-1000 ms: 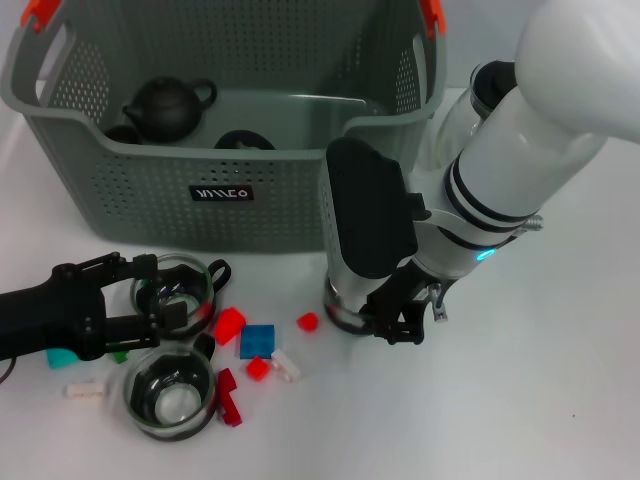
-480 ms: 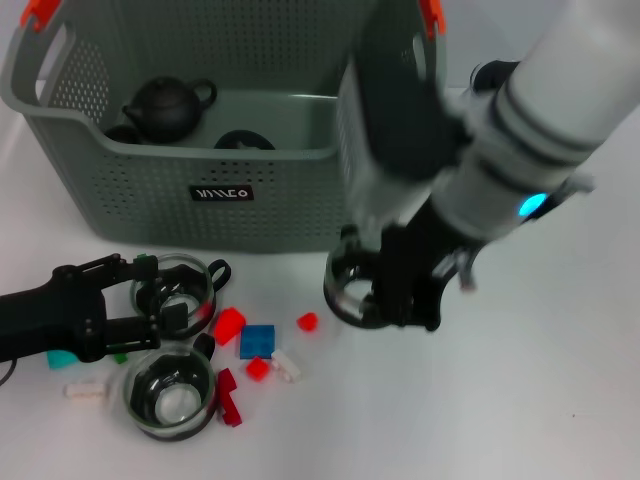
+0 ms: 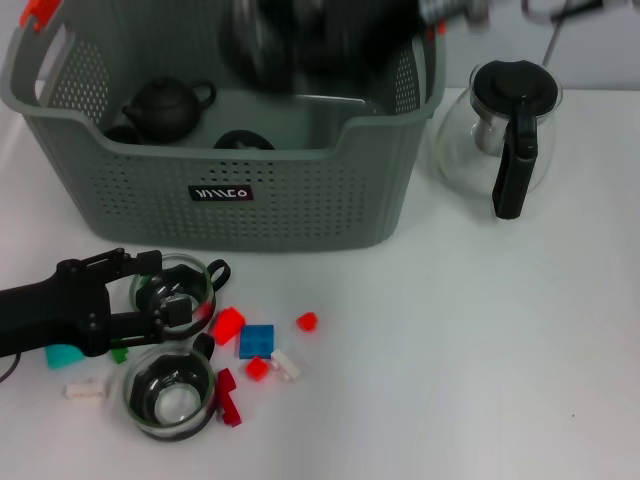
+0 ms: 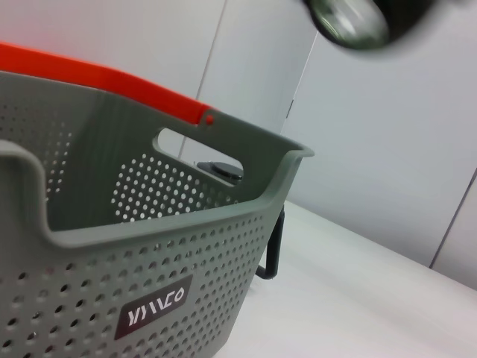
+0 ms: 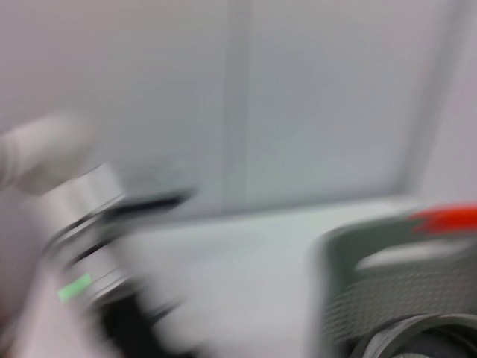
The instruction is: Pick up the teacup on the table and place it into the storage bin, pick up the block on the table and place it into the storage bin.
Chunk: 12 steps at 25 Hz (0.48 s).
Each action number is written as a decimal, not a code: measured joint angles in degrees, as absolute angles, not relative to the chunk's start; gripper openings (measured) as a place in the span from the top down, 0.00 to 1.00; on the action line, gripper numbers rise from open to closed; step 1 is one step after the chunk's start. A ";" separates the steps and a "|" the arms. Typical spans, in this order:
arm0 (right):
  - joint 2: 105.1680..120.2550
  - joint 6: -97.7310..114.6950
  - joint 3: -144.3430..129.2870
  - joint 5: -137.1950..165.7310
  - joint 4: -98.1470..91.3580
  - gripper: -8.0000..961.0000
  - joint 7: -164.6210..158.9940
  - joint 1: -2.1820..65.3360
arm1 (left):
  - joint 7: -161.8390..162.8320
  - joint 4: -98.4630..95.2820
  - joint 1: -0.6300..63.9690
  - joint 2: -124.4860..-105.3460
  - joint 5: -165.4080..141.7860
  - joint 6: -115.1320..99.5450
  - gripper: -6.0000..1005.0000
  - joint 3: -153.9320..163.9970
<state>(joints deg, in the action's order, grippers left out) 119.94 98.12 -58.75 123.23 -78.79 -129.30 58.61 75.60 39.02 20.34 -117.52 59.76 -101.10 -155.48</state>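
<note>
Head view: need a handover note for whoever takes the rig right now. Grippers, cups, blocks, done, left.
Right gripper: blurred above the storage bin, apparently carrying a glass teacup, which is not yet released.
Left gripper: open, well above a second teacup on the table.
Third teacup and the blocks lie loose beside it.
Done: no block binned yet.
Left: drop the carried cup, then bin both table cups and the blocks.

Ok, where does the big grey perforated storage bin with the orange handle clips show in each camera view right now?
Head view: the grey perforated storage bin fills the upper left, black label facing the camera.
Left wrist view: its front wall and rim fill the lower left of the picture.
Right wrist view: only a blurred corner at the lower right.
Shared landmark: the orange handle clip.
</note>
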 joint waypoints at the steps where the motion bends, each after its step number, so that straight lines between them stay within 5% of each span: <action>1: 119.84 94.89 -58.71 123.58 -78.47 0.93 -129.40 58.49 | 75.60 39.02 20.35 -117.56 59.77 -101.13 0.10 -155.48; 12: 119.80 62.87 -65.85 143.52 -47.34 0.93 -134.45 71.14 | 75.65 38.93 21.48 -117.87 59.76 -100.74 0.10 -155.48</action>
